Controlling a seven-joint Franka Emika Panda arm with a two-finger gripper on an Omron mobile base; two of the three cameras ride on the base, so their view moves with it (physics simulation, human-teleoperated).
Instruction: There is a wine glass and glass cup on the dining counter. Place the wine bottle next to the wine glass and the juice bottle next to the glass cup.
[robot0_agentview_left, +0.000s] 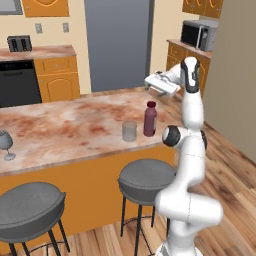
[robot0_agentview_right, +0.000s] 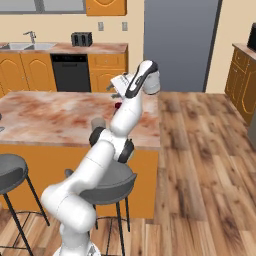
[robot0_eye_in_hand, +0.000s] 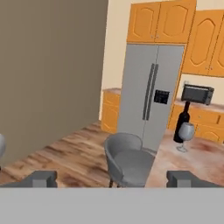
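The juice bottle stands upright on the dining counter, near the right end of this marbled surface, and the glass cup stands just beside it on its left, the two a little apart. In the right base view the glass cup sits partly behind the arm and only a sliver of the juice bottle shows past the forearm. The wine glass stands upright near the left end of the surface, well apart from the cup and bottle.

In the hand view the wine bottle stands upright on the dining counter, with the wine glass just beside it and partly overlapping it in front. A grey stool stands before the counter there, with a steel refrigerator and a microwave behind.

The gripper hangs in the air above the far right edge of the surface, higher than the juice bottle's cap and clear of everything. In the hand view its two fingertips stand far apart, spread wide with nothing between them.

Two grey stools stand in front of the counter in the left base view.
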